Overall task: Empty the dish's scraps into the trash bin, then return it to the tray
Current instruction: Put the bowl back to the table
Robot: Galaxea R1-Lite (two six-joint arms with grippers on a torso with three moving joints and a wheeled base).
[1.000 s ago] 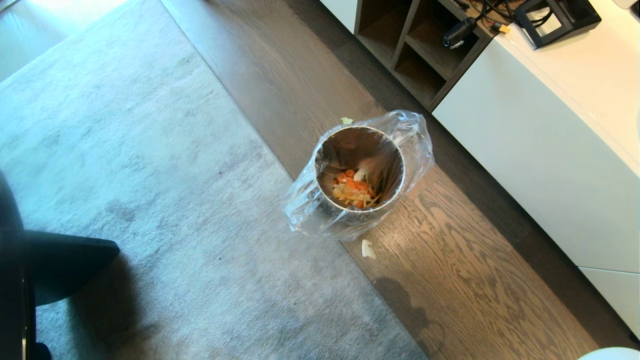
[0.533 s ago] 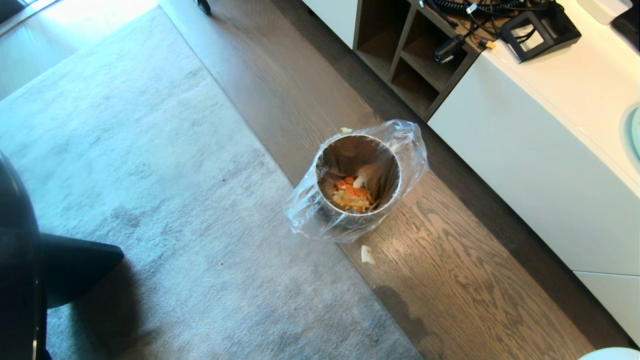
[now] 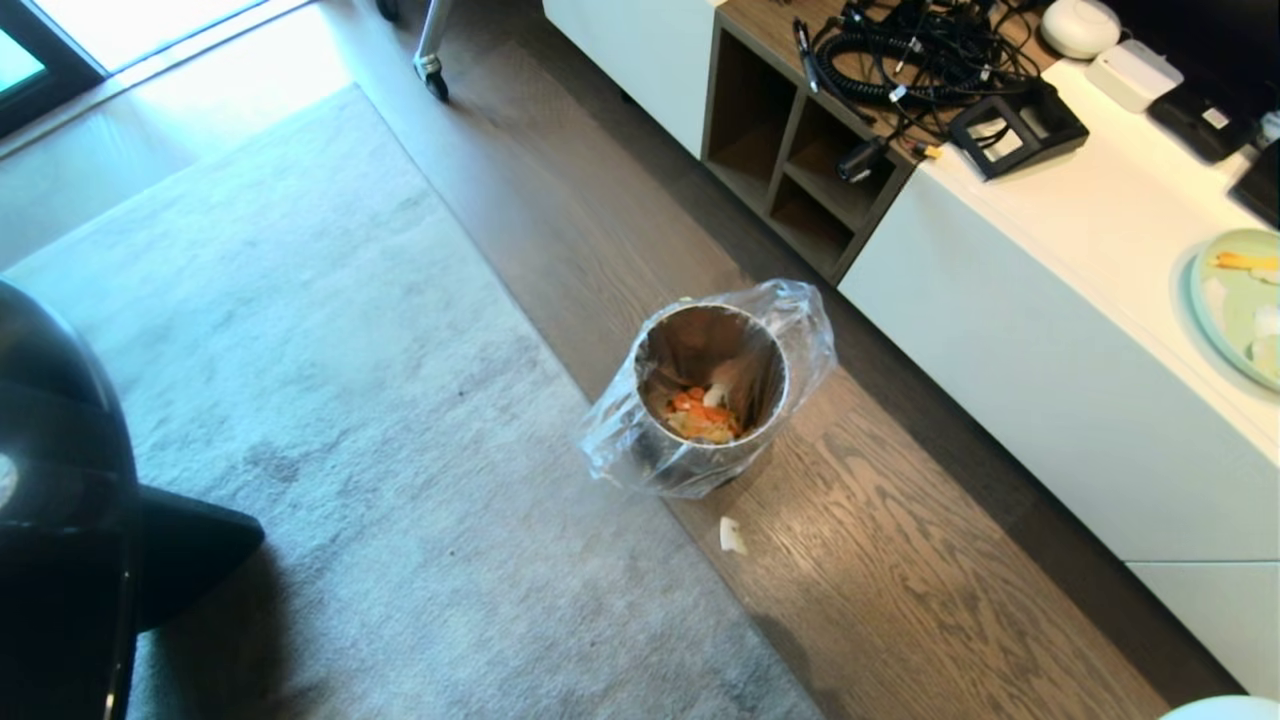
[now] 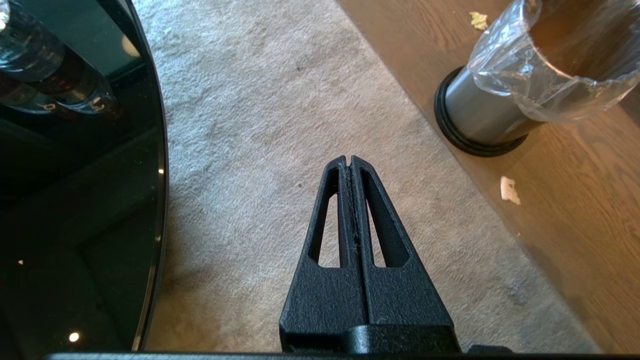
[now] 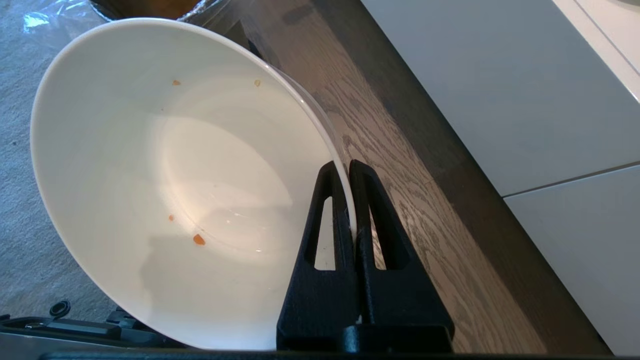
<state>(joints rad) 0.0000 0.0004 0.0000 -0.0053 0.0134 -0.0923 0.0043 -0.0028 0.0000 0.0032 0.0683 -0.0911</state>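
**One white bowl gripped at its rim, nearly emptied**

One deep, glossy white dish (image 5: 165, 170) is held tilted on its side by the right gripper (image 5: 348, 172), whose two black fingers are pinched together on the rim, one inside the wall and one outside. Only a few tiny orange specks cling to the smooth inner surface. The dish hangs over the wooden floor (image 3: 900, 560), just beside the white cabinet front (image 5: 500, 90).

The scraps (image 3: 700, 412) lie in a heap at the bottom of the trash bin (image 3: 712, 395), a steel cylinder with a clear bag (image 3: 800, 320) draped over its rim. It stands on the floor at the edge of the grey rug (image 3: 350, 400). A pale bit (image 3: 732, 535) lies on the floor just beside the bin.

The left gripper (image 4: 351, 161) hangs over the rug, fingers pressed together with nothing between them. Rug stretches open on the bin's left; the cabinet runs along its right.
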